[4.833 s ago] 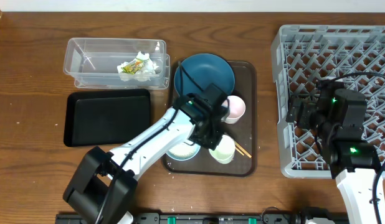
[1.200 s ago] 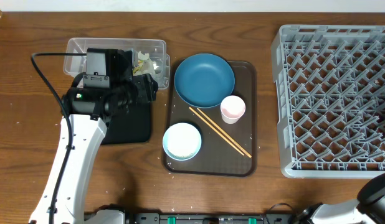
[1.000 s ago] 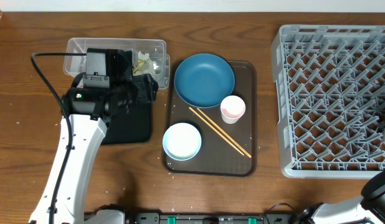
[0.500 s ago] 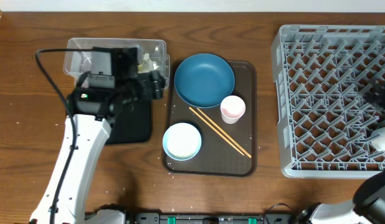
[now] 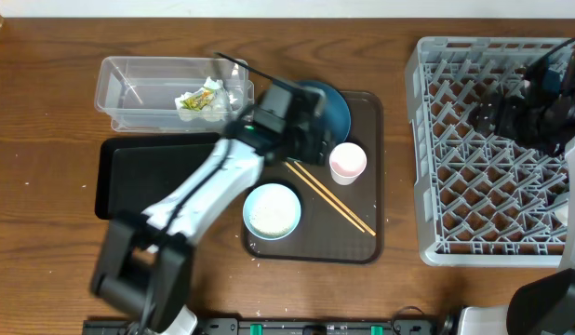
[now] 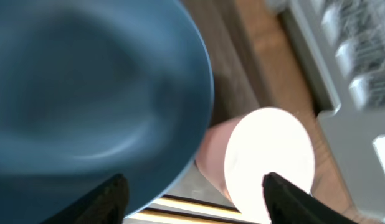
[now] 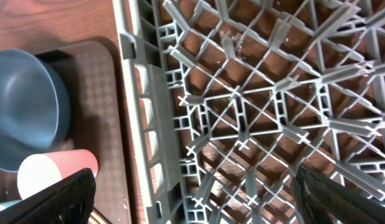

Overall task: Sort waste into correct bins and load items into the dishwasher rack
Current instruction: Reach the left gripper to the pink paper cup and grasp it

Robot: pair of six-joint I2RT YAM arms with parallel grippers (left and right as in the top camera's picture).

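While the left gripper hangs with its two dark fingers spread wide and closing on the pinkish cup, the dark-blue plate fills most of its wrist view directly beneath. The pinkish cup stands upright just beside the plate's rim. The thin wooden chopsticks lie slantwise from near the plate toward the near right corner of the brown serving tray. The white bowl sits upright at the tray's near left. Its inside looks speckled, perhaps rice grains, though the overhead view is too coarse to be sure.

Left of the serving tray, the clear tub holds crumpled white tissue and a yellow-green wrapper at its right end. The black tray lies just in front of the tub, with the left arm reaching across its right part.

Well to the right stands the light-grey rack. The right gripper hovers over its lattice of pegs, near its left wall, with its fingers wide apart at the picture's two lower corners and holding nothing.

Everything rests on a dark brown wooden table with a visible grain. A pale strip runs along its far edge, and no more of the room shows.
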